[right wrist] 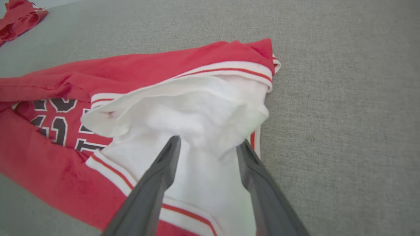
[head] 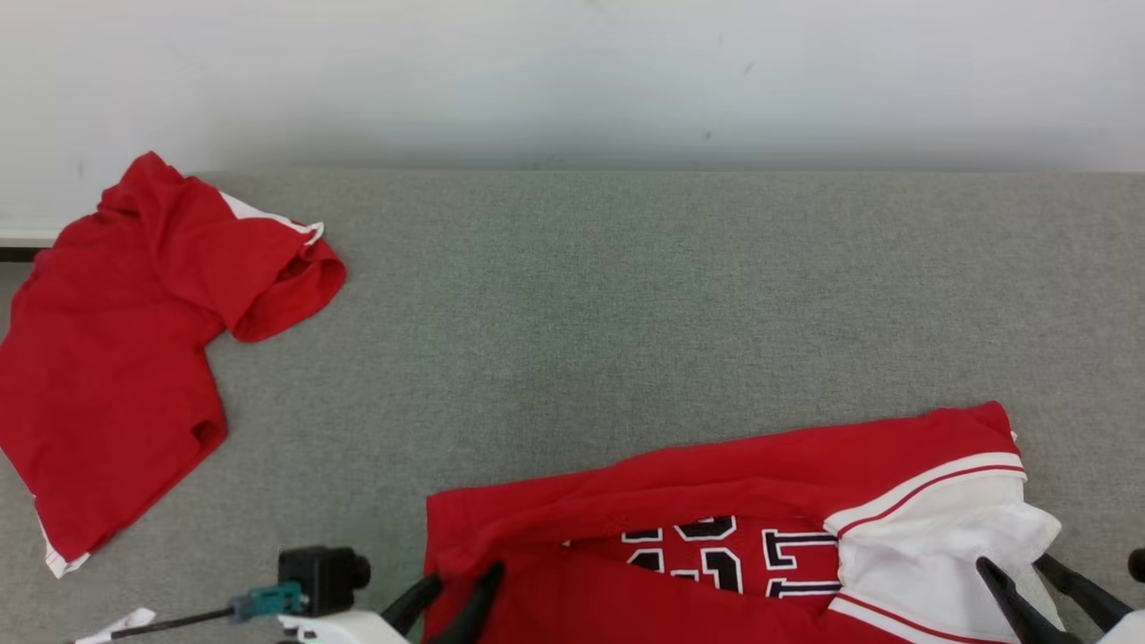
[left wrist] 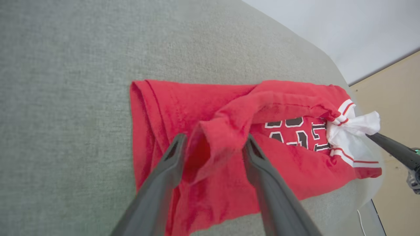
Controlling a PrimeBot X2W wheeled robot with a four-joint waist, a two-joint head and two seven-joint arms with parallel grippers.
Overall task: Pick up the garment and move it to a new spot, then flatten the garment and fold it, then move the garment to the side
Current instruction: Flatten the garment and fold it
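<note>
1. The garment (head: 716, 483), a red jersey with black-and-white numerals and a white panel (head: 930, 546), lies bunched along the near edge of the grey desk (head: 626, 295), right of centre. A long red flap is rolled over the top of the numerals.
2. Another red shirt (head: 116, 358) lies crumpled at the far left of the desk, well apart from the garment.
3. The left jaws stand apart at the garment's left end. In the left wrist view a raised fold of red cloth (left wrist: 223, 137) sits between their dark fingers (left wrist: 164, 173), and it looks loose rather than pinched.
4. The right jaws also stand apart, at the right end. They straddle a puff of the white panel, and the cloth bulges freely between the fingers without being squeezed.
5. The placing at a new spot looks done and the folding is the step in hand. The cloth is doubled over itself, so the folding has already begun.
6. For the next move, each pair of jaws would need to let go of the top layer, near an end of the rolled flap. The left jaws would then draw away, and the sides would stay folded over. Catching both layers would drag the whole bundle instead of leaving it folded.
</note>
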